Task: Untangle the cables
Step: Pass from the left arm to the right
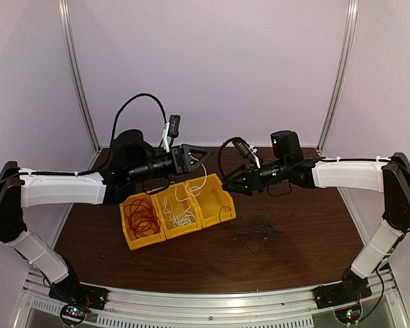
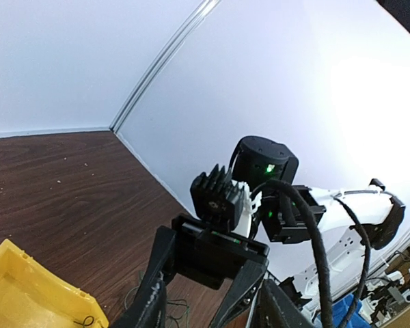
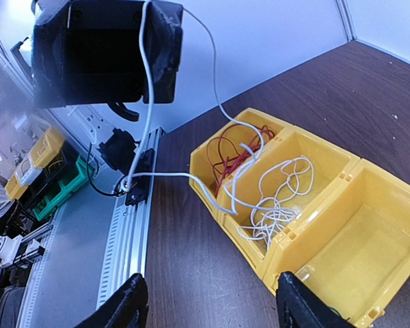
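Observation:
Three joined yellow bins [image 1: 215, 198] stand mid-table. Red cables [image 1: 142, 217] fill the left bin and white cables [image 1: 180, 213] lie in the middle one. A loose tangle of dark green cables [image 1: 256, 231] rests on the table to the right of the bins. My left gripper [image 1: 199, 157] hovers above the bins with its jaws apart. One white strand [image 3: 147, 89] is draped over it and runs down to the white pile [image 3: 270, 205]. My right gripper [image 1: 227, 184] hangs open beside the right bin, with nothing between its fingers [image 3: 123, 307].
The dark wooden table [image 1: 191, 263] ends in a metal rail [image 1: 212, 301] at the near edge. White walls close the back and sides. In the left wrist view, the right arm's wrist [image 2: 260, 160] is close ahead and a bin corner [image 2: 27, 287] sits lower left.

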Controlling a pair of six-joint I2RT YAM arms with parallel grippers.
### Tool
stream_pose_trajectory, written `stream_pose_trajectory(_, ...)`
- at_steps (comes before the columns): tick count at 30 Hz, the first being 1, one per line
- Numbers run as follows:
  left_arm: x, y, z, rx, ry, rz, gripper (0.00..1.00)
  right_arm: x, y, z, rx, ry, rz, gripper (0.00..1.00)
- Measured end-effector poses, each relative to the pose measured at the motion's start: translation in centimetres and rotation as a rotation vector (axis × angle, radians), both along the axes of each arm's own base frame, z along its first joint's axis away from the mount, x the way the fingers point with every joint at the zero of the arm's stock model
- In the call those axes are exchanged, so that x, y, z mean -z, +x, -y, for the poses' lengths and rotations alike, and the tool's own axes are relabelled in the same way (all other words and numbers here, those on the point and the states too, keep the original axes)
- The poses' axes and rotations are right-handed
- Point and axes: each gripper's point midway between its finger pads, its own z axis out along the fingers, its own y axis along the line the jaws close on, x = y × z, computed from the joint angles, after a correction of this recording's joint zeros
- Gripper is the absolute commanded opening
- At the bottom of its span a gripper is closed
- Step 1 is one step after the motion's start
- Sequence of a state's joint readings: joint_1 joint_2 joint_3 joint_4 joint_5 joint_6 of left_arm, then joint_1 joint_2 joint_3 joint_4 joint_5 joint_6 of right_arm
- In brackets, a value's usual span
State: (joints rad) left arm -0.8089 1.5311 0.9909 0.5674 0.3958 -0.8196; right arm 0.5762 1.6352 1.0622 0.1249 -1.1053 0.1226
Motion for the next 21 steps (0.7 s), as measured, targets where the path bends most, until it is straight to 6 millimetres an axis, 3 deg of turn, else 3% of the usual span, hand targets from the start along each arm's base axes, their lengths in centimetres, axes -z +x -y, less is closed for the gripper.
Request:
stream_pose_trajectory(7,-1.6,0.1,0.3,0.008,-0.105,0.001,0.48,-3.2,-0.5,-2.2,-0.064,0.094,-0.008,0.67)
stream_pose_trajectory(15,-2.7,0.0,0.4,0.016,-0.156,0.013,0.48,-4.6,-0.3,-3.6,-0.112,0.204,-0.116,0.65)
stream_pose_trajectory(21,-3.0,0.0,0.2,0.011,-0.177,0.022,0.48,-5.8,-1.4,-4.4,-0.152,0.244,-0.128,0.56)
